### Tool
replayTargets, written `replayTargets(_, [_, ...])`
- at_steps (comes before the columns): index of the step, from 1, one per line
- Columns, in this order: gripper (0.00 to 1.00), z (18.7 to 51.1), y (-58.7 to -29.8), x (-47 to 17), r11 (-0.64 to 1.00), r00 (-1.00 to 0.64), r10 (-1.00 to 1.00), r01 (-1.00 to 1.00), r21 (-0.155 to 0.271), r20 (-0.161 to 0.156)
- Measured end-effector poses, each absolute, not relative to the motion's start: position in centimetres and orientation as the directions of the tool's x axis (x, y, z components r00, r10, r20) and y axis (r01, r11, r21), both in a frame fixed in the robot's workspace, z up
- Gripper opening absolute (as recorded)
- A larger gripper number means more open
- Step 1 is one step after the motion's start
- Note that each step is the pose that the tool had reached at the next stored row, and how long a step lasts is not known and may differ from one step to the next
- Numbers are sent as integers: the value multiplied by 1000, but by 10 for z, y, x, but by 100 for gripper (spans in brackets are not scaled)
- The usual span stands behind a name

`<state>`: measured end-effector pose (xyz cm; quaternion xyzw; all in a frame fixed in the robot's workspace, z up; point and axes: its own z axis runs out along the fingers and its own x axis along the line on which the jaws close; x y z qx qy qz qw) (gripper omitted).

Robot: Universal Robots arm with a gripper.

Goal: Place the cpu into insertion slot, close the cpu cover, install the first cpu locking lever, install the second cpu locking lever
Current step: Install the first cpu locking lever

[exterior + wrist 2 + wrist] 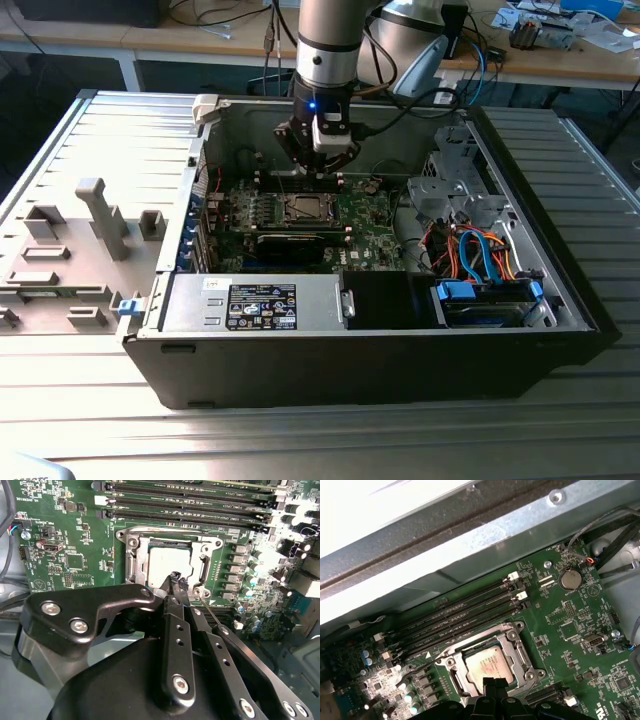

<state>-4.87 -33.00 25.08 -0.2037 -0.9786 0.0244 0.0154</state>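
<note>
CPU work is sitting partway through, as you can see. Starting big: the computer case [400,330] is lying open on the bench, with the green motherboard [370,235] inside. At its middle, the insertion slot [170,560] is already holding the cpu [489,664], and the cpu cover [134,562] is lying flat around it. You are hovering the gripper [177,581] just over the socket's edge, fingertips pinched nearly together on nothing. A thin locking lever [212,612] is sticking out beside them, so I judge the levers unfinished.
</note>
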Motion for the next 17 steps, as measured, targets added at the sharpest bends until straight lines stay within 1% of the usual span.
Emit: replayTargets(17, [11, 251, -330, -49, 935, -936, 353, 351, -54, 20])
